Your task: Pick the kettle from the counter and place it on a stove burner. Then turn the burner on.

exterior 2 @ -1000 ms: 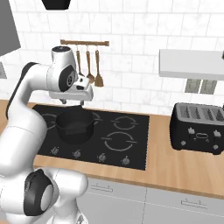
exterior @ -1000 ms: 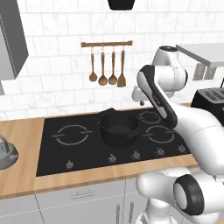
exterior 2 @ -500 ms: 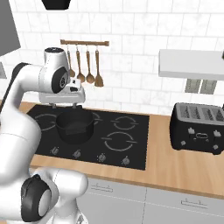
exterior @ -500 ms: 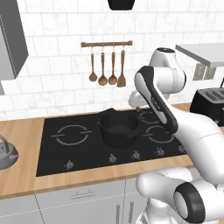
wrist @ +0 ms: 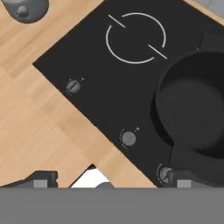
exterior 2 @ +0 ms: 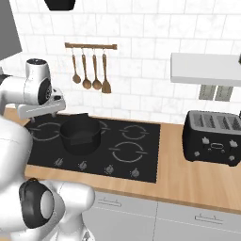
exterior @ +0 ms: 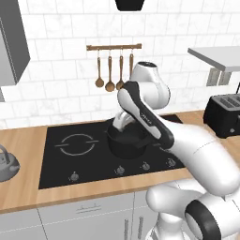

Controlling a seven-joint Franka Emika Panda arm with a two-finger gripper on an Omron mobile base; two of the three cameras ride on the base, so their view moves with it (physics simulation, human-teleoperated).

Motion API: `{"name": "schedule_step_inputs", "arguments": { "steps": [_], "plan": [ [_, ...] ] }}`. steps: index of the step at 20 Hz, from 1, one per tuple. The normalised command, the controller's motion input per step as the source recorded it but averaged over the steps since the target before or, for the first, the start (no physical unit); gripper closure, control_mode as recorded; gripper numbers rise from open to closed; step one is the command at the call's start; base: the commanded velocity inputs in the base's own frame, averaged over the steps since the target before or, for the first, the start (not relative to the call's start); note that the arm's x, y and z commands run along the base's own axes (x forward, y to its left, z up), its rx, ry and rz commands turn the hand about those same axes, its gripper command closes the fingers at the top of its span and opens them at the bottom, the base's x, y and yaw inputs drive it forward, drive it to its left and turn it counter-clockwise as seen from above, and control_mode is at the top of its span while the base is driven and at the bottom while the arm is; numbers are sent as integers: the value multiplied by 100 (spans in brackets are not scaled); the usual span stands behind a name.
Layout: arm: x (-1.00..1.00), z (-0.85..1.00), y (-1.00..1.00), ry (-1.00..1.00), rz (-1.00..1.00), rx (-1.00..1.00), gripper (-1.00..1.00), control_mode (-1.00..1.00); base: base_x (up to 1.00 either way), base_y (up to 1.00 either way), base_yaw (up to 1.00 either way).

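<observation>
The silver-grey kettle stands on the wood counter at the far left, left of the black glass stove; in the hand view the kettle sits in the top left corner. The large stove burner ring lies bare between kettle and black pot. My gripper hangs open and empty above the stove's front edge, near the knobs, with the burner ring ahead and the pot to the right. Its white hand hovers left of the pot.
A black toaster stands on the counter right of the stove. Wooden utensils hang on a wall rail behind it. A grey shelf juts out above the toaster. A row of knobs lines the stove's front.
The arm has swung left over the stove, from behind the pot toward the kettle's side. The jaws have spread slightly wider.
</observation>
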Motion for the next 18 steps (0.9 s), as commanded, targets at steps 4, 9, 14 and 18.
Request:
{"name": "schedule_step_inputs", "arguments": {
  "steps": [4,9,14,18],
  "plan": [
    [23,-32,100,-6,38,0,-100,-100,0,0,0],
    [36,-22,100,-3,32,0,-100,-100,0,0,0],
    [29,-21,100,0,24,0,-100,-100,0,0,0],
    [12,-16,100,0,14,0,-100,-100,0,0,0]
  ]
}}
